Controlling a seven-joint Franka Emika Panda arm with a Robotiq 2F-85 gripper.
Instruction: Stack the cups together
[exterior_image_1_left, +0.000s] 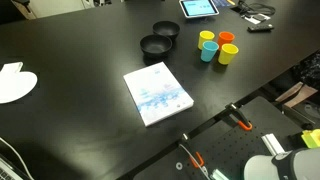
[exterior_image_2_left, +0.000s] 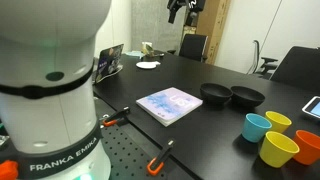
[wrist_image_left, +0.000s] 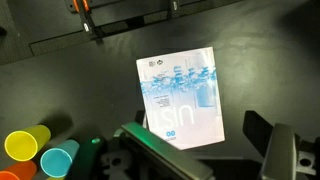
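Black claw (wrist_image_left: 192, 128) hangs high over the blue and white paper book (wrist_image_left: 182, 95), spread wide and holding nothing. Two yellow plastic cups (exterior_image_1_left: 228, 53), one orange plastic cup (exterior_image_1_left: 227, 39) and one teal-blue plastic cup (exterior_image_1_left: 208, 52) stand huddled on the black counter (exterior_image_1_left: 80, 60), not stacked yet. They stand so close that grabbing one could knock over its neighbor.

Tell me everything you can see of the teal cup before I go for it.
The teal cup is small, round, seemingly smooth plastic, open mouth up, apparently empty. It stands upright on the black table, in a tight cluster with two yellow cups and an orange cup. Whether it touches them is unclear.
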